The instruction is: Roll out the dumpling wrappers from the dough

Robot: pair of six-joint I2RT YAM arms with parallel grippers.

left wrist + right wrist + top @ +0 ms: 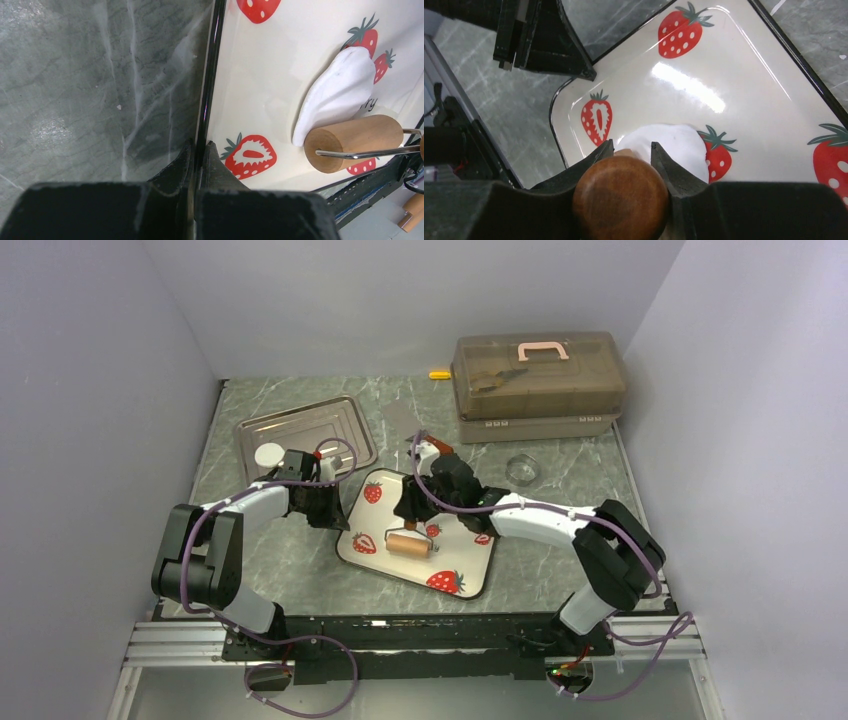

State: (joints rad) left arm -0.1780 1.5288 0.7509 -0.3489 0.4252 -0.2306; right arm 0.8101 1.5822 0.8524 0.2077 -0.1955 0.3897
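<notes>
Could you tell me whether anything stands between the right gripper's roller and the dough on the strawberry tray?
Nothing visible does: the roller held by the right gripper sits against the dough; the left gripper clamps the tray rim.

Plain pale grey walls (100, 360) close the left, far and right sides of the dark marble-patterned table (300, 575).
</notes>
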